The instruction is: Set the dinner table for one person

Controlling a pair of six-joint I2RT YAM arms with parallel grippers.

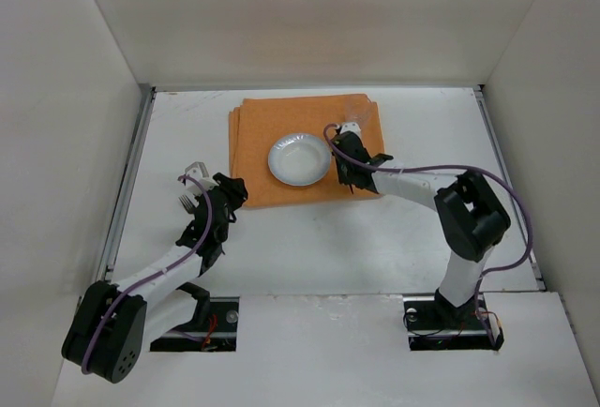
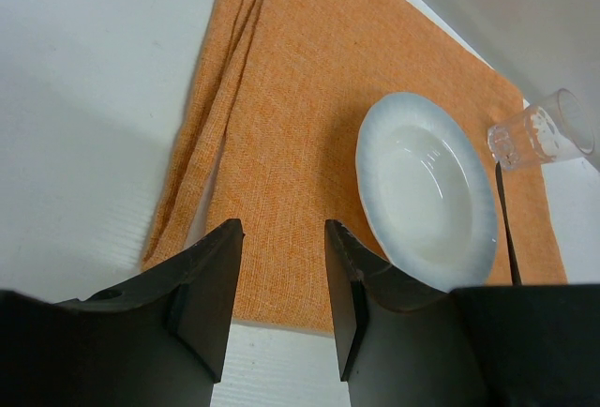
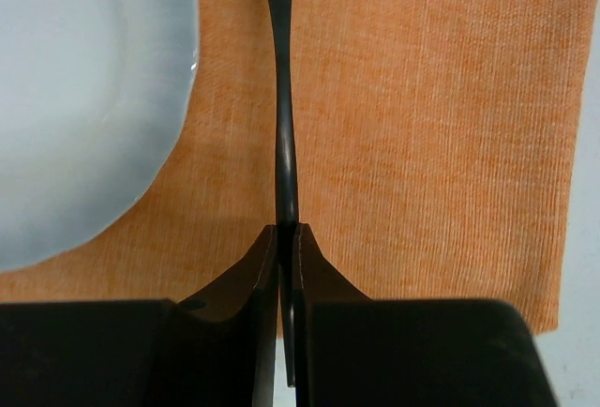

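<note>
An orange placemat (image 1: 253, 135) lies on the white dinner table (image 1: 309, 238), toward the back. A white plate (image 1: 299, 159) sits on it, and a clear glass (image 2: 539, 133) lies beyond the plate's right side. My right gripper (image 3: 287, 231) is shut on the handle of a thin dark utensil (image 3: 283, 126), held over the placemat just right of the plate (image 3: 75, 97). In the top view the right gripper (image 1: 349, 168) is at the plate's right edge. My left gripper (image 2: 281, 238) is open and empty, just off the placemat's near left edge (image 1: 232, 189).
A silver fork-like utensil (image 1: 187, 203) lies on the table to the left of my left gripper. White walls enclose the table on the left, back and right. The placemat's left side is folded in layers (image 2: 211, 135).
</note>
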